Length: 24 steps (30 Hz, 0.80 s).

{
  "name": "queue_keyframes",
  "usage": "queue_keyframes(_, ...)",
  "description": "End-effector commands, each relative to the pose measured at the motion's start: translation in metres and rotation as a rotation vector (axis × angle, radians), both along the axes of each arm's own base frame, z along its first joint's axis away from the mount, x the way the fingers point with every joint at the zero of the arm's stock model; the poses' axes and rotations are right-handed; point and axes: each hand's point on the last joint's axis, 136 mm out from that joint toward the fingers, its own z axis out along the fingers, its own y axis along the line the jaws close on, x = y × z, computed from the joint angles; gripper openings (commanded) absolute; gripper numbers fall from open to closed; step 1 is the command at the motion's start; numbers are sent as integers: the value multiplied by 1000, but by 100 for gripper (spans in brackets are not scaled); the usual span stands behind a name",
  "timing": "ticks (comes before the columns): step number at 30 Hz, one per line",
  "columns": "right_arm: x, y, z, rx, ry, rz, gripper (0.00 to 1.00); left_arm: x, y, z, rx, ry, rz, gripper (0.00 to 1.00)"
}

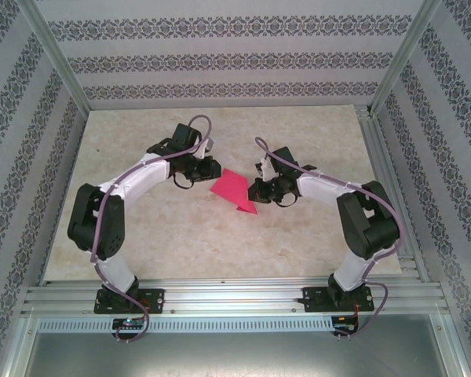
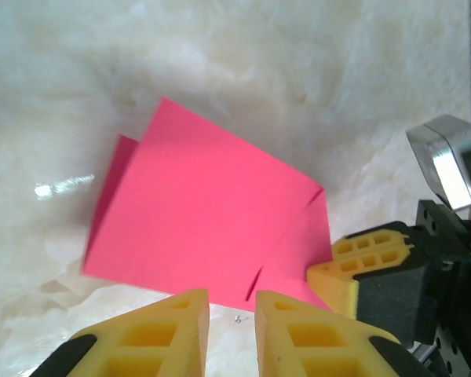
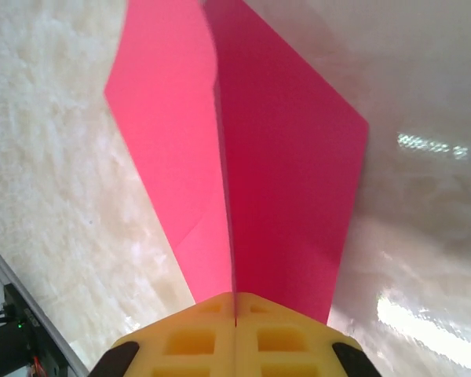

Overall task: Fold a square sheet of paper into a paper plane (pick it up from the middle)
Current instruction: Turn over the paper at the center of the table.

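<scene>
- on the left side of the table [image 1: 141,141], the left hand [image 1: 209,170] is held up, just beside the near edge of the square sheet of paper [image 1: 234,189].
- from its own wrist view, the left hand [image 2: 231,305] shows a narrow gap between its yellow fingers and seems to grip nothing. the pink edge lies right at the fingertips, apparently not between them.
- centre of the table now: the paper [image 2: 196,212] is no flat square. one layer is folded over another, a flap peeks out on the near side, and one corner is lifted off the table.
- over to the right: the right hand [image 1: 261,191] has that corner, and one of its fingers [image 2: 359,271] shows pressed against the pink.
- the right wrist view confirms it: the right hand [image 3: 235,305] is clamped tight on the crease, and the paper [image 3: 290,157] fans away from it in two panels, one lit and one in shade.
- the risks as i read them:
  - the right grip is only at the edge, so a pull could slide the thin sheet out or tear it.
  - if the left hand closes off the crease, the layers could shift and the fold come out crooked.
  - lifting with one hand could let the loose flap spring open.
</scene>
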Motion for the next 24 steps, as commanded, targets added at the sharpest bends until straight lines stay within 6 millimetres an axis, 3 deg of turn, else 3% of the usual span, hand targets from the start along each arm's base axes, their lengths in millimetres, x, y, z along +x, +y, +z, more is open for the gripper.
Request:
queue_keyframes(1,12,-30,35,-188,-145,-37,1,8,22,18,11,-40,91,24)
queue_keyframes(7,16,-73,85,-457,-309,-101,2,11,55,34,25,-83,182,25)
queue_keyframes(11,16,-88,117,-628,-423,-111,3,10,74,38,31,-110,230,26)
queue_keyframes(13,15,-91,124,-731,-463,-91,3,11,79,40,29,-114,239,26)
queue_keyframes(15,15,-88,122,-838,-495,-53,4,11,85,39,34,-113,254,26)
queue_keyframes(18,13,-72,104,-960,-508,49,4,12,93,42,24,-124,276,26)
queue_keyframes(24,1,-16,60,-1135,-549,283,2,11,113,42,9,-120,343,27)
